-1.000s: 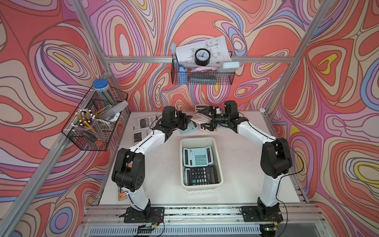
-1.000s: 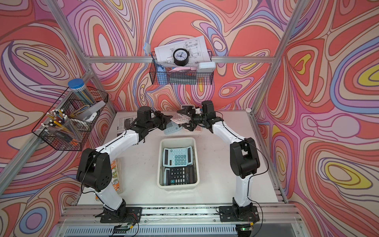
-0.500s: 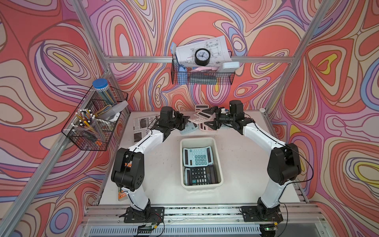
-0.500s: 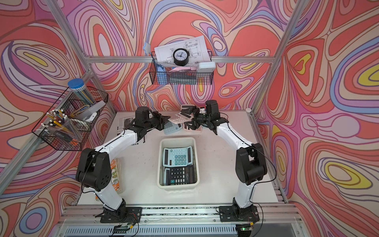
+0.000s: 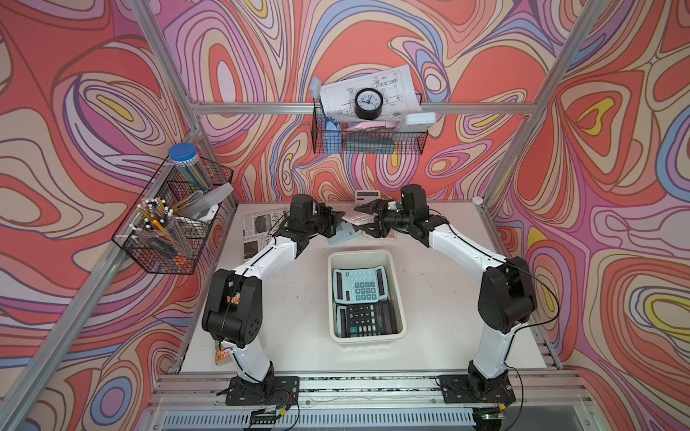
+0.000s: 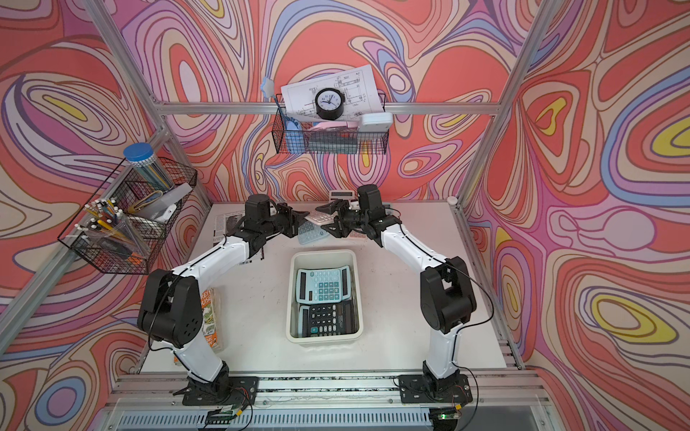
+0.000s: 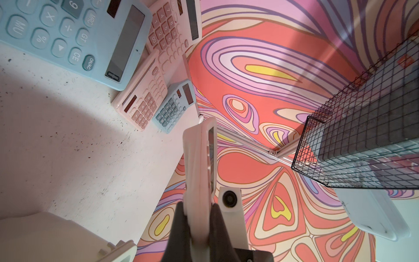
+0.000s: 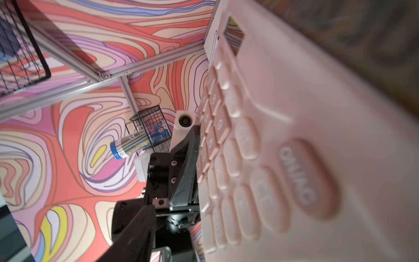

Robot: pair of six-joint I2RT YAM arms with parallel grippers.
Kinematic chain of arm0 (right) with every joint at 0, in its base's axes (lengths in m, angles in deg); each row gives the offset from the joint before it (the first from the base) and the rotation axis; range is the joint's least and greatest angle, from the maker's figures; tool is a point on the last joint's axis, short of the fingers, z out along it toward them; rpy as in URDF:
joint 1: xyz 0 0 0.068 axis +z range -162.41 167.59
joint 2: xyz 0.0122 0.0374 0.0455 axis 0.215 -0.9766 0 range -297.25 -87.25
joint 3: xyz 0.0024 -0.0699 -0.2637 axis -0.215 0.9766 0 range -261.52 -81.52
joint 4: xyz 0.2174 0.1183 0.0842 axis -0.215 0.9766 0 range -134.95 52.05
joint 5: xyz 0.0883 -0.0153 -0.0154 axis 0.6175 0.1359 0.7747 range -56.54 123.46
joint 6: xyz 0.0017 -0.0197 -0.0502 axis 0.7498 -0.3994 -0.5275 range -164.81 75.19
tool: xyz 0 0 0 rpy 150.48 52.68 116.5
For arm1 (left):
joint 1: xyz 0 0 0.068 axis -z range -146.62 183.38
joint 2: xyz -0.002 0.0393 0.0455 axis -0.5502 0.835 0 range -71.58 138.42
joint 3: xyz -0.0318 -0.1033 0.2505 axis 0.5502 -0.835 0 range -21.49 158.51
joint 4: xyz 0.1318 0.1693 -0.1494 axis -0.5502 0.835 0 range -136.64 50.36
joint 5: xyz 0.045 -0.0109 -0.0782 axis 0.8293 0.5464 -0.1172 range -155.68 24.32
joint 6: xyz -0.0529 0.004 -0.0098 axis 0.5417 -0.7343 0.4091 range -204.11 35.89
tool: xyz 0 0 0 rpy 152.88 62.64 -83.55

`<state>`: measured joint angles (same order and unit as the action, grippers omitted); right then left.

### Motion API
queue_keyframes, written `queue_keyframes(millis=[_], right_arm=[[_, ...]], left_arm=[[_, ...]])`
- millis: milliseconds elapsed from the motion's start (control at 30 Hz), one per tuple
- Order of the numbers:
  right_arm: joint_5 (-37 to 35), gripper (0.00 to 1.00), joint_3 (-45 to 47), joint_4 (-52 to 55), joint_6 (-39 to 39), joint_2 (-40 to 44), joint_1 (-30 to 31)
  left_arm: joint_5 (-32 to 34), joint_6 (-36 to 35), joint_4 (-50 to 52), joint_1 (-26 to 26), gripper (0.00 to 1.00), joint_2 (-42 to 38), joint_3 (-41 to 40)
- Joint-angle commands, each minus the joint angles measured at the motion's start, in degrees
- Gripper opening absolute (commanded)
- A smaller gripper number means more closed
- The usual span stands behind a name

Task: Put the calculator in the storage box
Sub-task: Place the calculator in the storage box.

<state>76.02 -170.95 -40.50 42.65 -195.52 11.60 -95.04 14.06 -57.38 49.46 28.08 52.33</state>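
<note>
- The left jaws are clamped on one end of the pink calculator (image 7: pixel 199 163) and hold it edge-on in the air. It hangs above the far edge of the desk (image 5: pixel 291 298), about midway between the side edges.
- The right jaws stand partly apart astride the other end of it. One finger (image 8: pixel 136 231) is clear of it, and the other is only a blur.
- The keys nearest the right wrist camera read "ON/AC" and "CE".
- Near the far edge lies a big blue calculator (image 7: pixel 68 34) with keys marked "MU", "MRC", "GT", "CE" and "ON/AC". A second pink calculator (image 7: pixel 141 102) and a small grey-blue calculator (image 7: pixel 174 106) lie beside it.
- The storage box (image 5: pixel 367 339) sits mid-desk, toward the front edge and well apart from the held one. Inside, a light-blue calculator (image 5: pixel 359 284) lies at the far end and a black calculator (image 5: pixel 365 319) at the front end.
</note>
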Motion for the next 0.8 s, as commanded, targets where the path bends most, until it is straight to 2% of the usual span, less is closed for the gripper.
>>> queue_keyframes(millis=[0,100,133,267,300,367,467,567,700,767], right_arm=[[-2.32,0.4,-3.08,-1.55,0.61,-1.72,1.11],[-3.1,0.22,-3.48,-1.08,0.31,-1.65,1.56],[-3.33,0.18,-3.28,-0.86,0.13,-1.34,1.57],[-3.95,0.0,-1.76,-0.14,-0.58,-0.06,1.57],[-3.98,0.0,-1.19,-0.05,-0.78,0.35,1.57],[-3.79,0.0,-0.39,0.36,-1.5,1.02,1.39],[-1.81,0.0,-0.2,2.14,-3.69,1.48,0.45],[2.7,0.0,-1.17,5.08,-7.14,1.48,-0.95],[11.24,0.0,-3.43,12.66,-14.64,1.21,-2.93],[15.44,0.0,-4.45,16.94,-19.04,1.1,-3.59]], left_arm=[[-2.17,0.0,-2.44,0.05,0.0,-1.15,-1.08],[-2.65,0.12,-2.46,-0.08,0.0,-1.64,-1.7],[-2.86,0.18,-2.38,-0.17,0.06,-1.72,-1.78],[-4.14,-0.55,-0.65,-1.15,0.46,-2.78,-2.36],[-4.56,-1.21,0.37,-1.51,0.54,-3.2,-2.37],[-5.78,-2.9,2.84,-2.52,0.67,-3.96,-2.3],[-8.37,-7.46,9.23,-4.56,0.79,-5.22,-1.07],[-12.36,-14.12,16.43,-7.15,0.85,-5.88,0.99],[-19.84,-24.82,25.15,-9.51,0.86,-5.15,5.77],[-21.74,-31.98,33.65,-9.79,0.87,-4.4,9.54]])
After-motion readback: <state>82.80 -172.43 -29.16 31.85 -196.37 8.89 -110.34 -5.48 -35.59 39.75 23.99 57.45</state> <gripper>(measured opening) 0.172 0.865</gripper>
